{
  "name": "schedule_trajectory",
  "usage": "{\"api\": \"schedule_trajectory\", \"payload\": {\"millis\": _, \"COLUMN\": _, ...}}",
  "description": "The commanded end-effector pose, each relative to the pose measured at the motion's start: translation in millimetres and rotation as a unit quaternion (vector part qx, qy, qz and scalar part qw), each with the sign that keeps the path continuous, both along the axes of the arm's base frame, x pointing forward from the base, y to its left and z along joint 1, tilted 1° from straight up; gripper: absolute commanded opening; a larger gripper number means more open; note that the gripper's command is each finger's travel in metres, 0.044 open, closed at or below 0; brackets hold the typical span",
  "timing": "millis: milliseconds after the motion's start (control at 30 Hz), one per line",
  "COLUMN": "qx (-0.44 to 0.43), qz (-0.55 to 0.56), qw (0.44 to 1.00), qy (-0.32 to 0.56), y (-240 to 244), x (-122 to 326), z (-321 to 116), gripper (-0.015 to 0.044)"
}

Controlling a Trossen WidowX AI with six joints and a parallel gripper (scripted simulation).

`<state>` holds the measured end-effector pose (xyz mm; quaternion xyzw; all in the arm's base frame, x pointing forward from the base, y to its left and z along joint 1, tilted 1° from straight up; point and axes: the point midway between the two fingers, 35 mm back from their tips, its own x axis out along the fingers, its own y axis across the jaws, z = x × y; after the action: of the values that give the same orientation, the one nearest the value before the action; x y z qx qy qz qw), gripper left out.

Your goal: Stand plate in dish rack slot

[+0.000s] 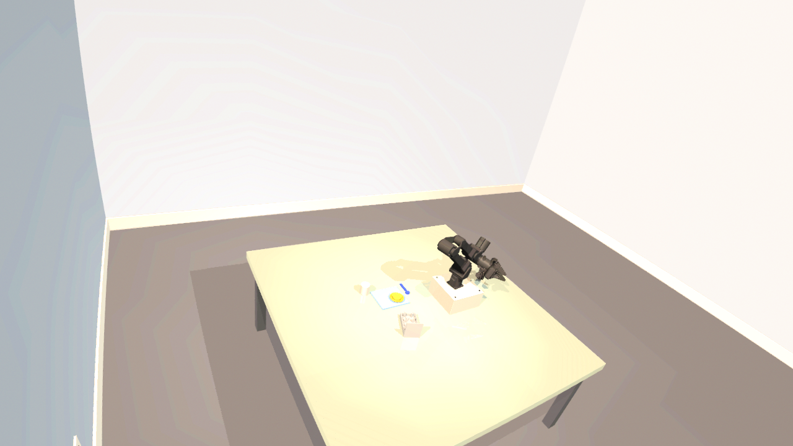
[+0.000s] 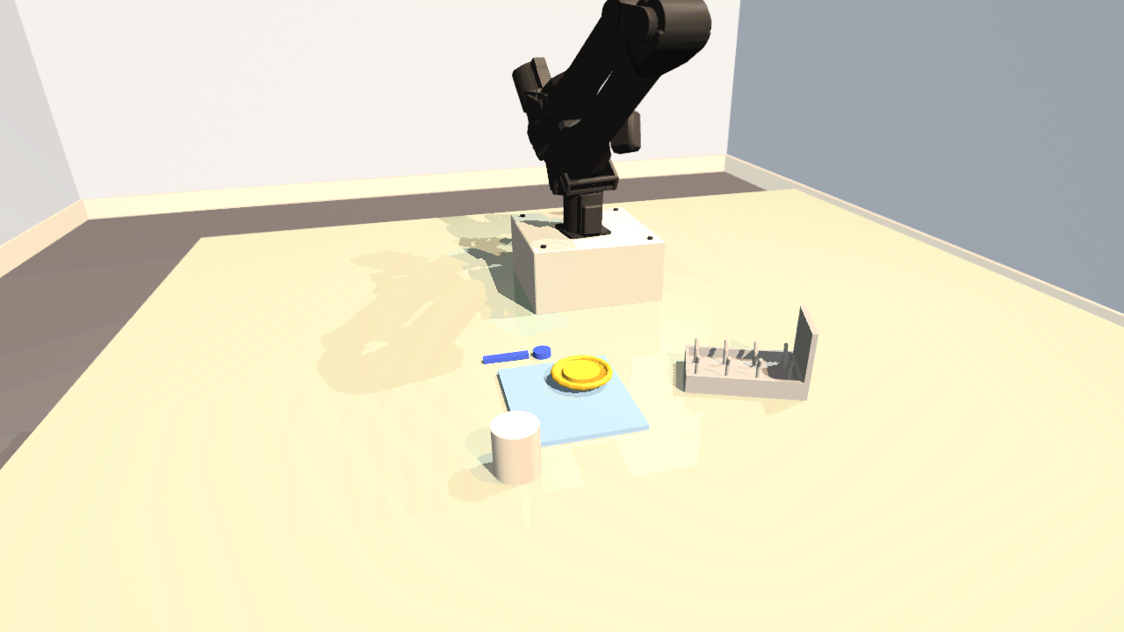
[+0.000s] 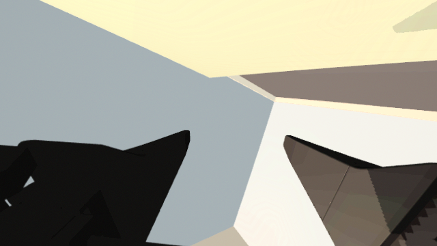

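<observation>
The yellow round plate (image 1: 396, 297) (image 2: 581, 371) lies flat on a light blue square board (image 1: 380, 300) (image 2: 581, 420). The dish rack (image 1: 412, 330) (image 2: 746, 387) stands on the table, to the right of the board in the exterior view, with two rows of short upright pegs and a tall panel at one end. My gripper (image 3: 236, 137) is open, with nothing between its fingers in the wrist view. In the top view it is on the far side of the arm's base from the plate, raised and well away from plate and rack. In the exterior view the fingers cannot be made out behind the arm.
A white cylindrical cup (image 1: 364, 288) (image 2: 516, 453) stands beside the board. A blue spoon (image 1: 403, 287) (image 2: 505, 357) lies by the board's edge nearer the arm. The arm is mounted on a pale block (image 1: 465, 302) (image 2: 601, 276) on the table.
</observation>
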<state>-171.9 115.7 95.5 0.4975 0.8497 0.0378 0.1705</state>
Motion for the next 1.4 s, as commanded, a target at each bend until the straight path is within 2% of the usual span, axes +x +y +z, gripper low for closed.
{"api": "schedule_trajectory", "payload": {"millis": 0, "qx": -0.001, "qz": 0.002, "qw": 1.000, "qy": 0.001, "y": -1, "x": -1, "z": 0, "gripper": 0.0400}}
{"api": "schedule_trajectory", "payload": {"millis": 400, "qx": -0.112, "qz": 0.154, "qw": 0.981, "qy": 0.046, "y": -75, "x": -45, "z": -3, "gripper": 0.0400}}
{"api": "schedule_trajectory", "payload": {"millis": 733, "qx": -0.229, "qz": 0.268, "qw": 0.935, "qy": 0.047, "y": -158, "x": -57, "z": -9, "gripper": 0.0400}}
{"api": "schedule_trajectory", "payload": {"millis": 1033, "qx": -0.339, "qz": 0.344, "qw": 0.875, "qy": 0.012, "y": -238, "x": -38, "z": -17, "gripper": 0.0400}}
{"api": "schedule_trajectory", "payload": {"millis": 1367, "qx": -0.449, "qz": 0.393, "qw": 0.799, "qy": -0.074, "y": -321, "x": 23, "z": -29, "gripper": 0.0400}}
